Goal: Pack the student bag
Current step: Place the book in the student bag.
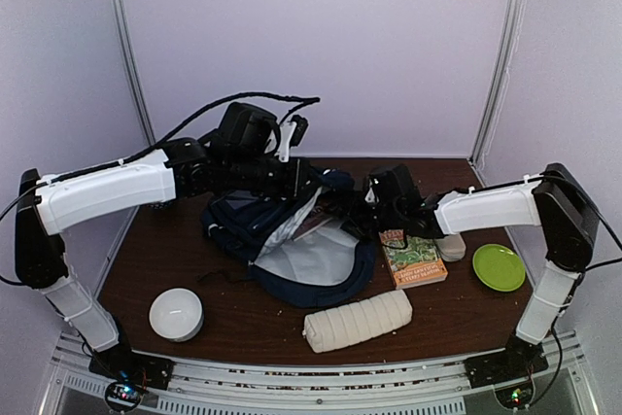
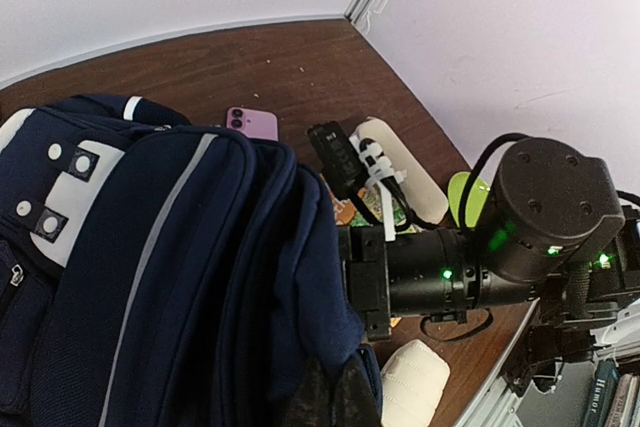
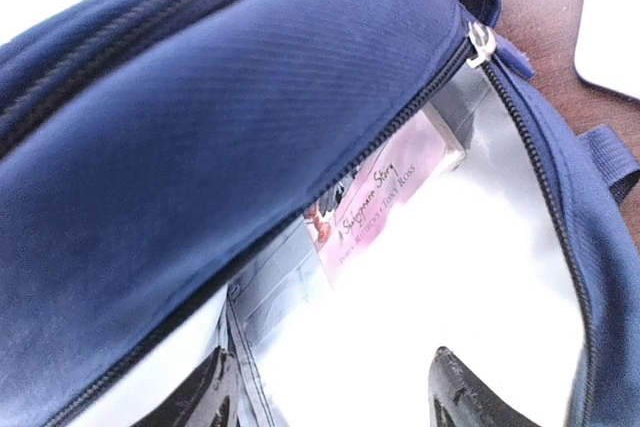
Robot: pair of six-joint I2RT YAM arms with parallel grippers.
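The student bag [image 1: 292, 235] lies in the middle of the table, navy with its mouth open and its light grey lining [image 1: 311, 258] showing. My left gripper [image 1: 296, 180] is at the bag's back edge. In the left wrist view it [image 2: 340, 395] is shut on a fold of the navy fabric [image 2: 290, 277]. My right gripper [image 1: 360, 209] is at the right rim of the mouth. In the right wrist view it [image 3: 330, 409] stands open over the lining, nothing between its fingers [image 3: 470, 397]. A pink book [image 3: 385, 197] lies inside the bag under the upper flap.
On the table are a green-covered book [image 1: 413, 258], a white ribbed pouch [image 1: 358, 320], a green plate [image 1: 499, 267], a round white bowl [image 1: 176, 314] and a white oblong object [image 1: 450, 246]. A pink phone [image 2: 255, 124] lies behind the bag.
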